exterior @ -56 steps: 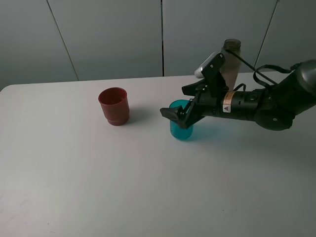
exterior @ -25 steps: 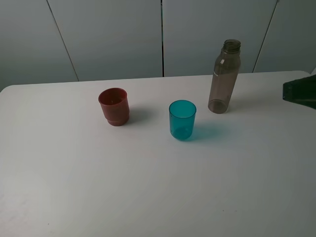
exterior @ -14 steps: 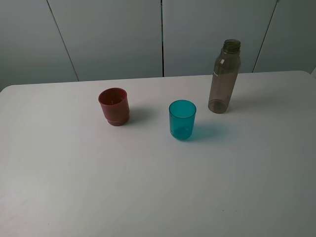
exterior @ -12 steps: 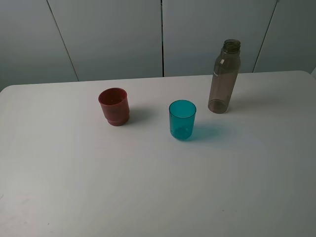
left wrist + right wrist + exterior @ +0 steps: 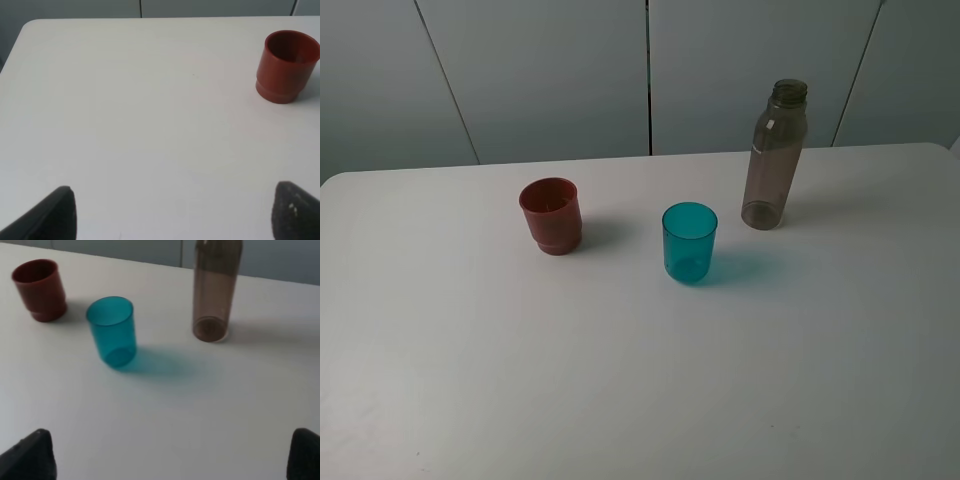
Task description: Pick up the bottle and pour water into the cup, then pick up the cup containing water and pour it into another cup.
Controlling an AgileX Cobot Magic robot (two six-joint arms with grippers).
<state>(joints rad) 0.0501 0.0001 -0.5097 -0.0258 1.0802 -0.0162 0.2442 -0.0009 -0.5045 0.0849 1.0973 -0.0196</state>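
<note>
Both tools sit pulled back off the desk (image 5: 620, 380), jaws spread wide and holding nothing: the right tool (image 5: 170, 452) faces the three vessels, the left tool (image 5: 172, 210) looks toward the red-brown cup (image 5: 286, 66) alone. On the desk, all upright and apart, stand the red-brown cup, the teal cup (image 5: 689, 241) near the middle (see-through), and the tall smoky bottle (image 5: 775, 155) farther back right.

Right wrist view crops the tall smoky grey-brown see-through plastic bottle (image 5: 216, 290) at the neck; whole frame slightly blurred.
</note>
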